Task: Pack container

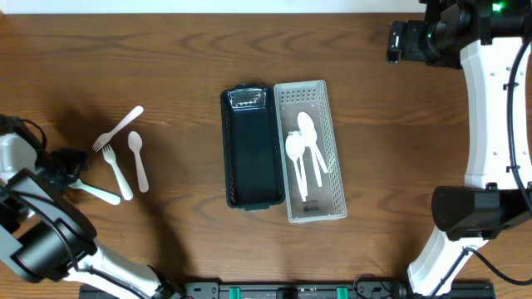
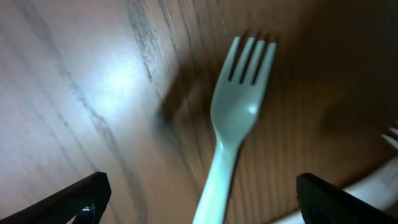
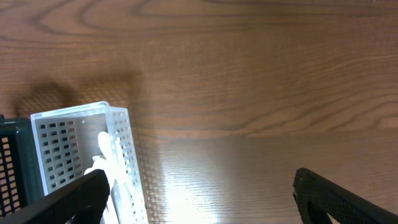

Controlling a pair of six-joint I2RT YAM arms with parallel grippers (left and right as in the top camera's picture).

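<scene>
A black container (image 1: pixel 252 149) stands mid-table beside a white perforated container (image 1: pixel 312 149), which holds several white spoons (image 1: pixel 303 145). At the left lie two white forks (image 1: pixel 116 129) (image 1: pixel 116 173), a white spoon (image 1: pixel 138 159) and one more white utensil (image 1: pixel 98 194). My left gripper (image 1: pixel 73 170) is low over them and open. In the left wrist view a white fork (image 2: pixel 239 106) lies on the wood with its handle between the open fingers (image 2: pixel 199 199), not gripped. My right gripper (image 1: pixel 399 41) is open and empty at the far right (image 3: pixel 199 199).
The white container's corner (image 3: pixel 81 155) and the black one's edge (image 3: pixel 9 168) show at the left of the right wrist view. Another white utensil (image 2: pixel 373 180) lies at the lower right of the left wrist view. Bare wood surrounds the containers.
</scene>
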